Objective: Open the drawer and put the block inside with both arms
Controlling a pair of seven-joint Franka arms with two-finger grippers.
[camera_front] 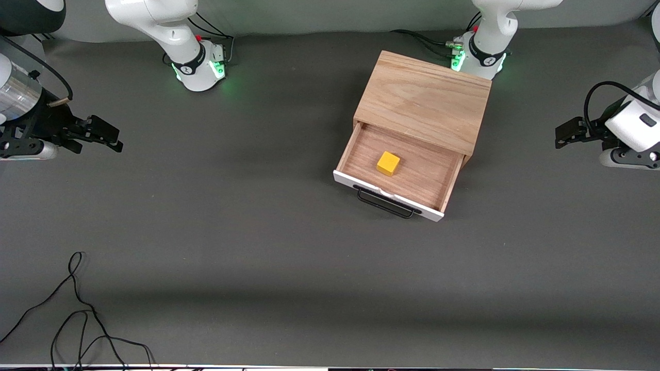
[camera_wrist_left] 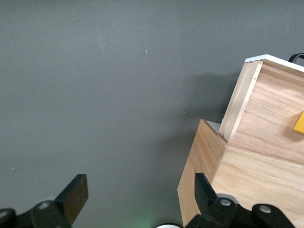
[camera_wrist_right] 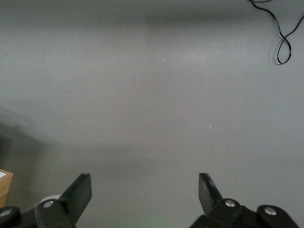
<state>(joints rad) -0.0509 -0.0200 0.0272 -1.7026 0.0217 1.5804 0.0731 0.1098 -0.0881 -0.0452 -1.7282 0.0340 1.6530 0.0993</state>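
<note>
yellow block point(camera_front: 388, 163) lies in the open drawer point(camera_front: 356, 170); left gripper point(camera_front: 567, 134) at 3 o'clock, right gripper point(camera_front: 105, 136) at 9, both spread wide, empty. keep both clear.

i can't read any text, label, brand or number from here. the white jointed robot arms' green-lit bases point(camera_front: 200, 69) carry small dark marks, too small for me to make out.
</note>
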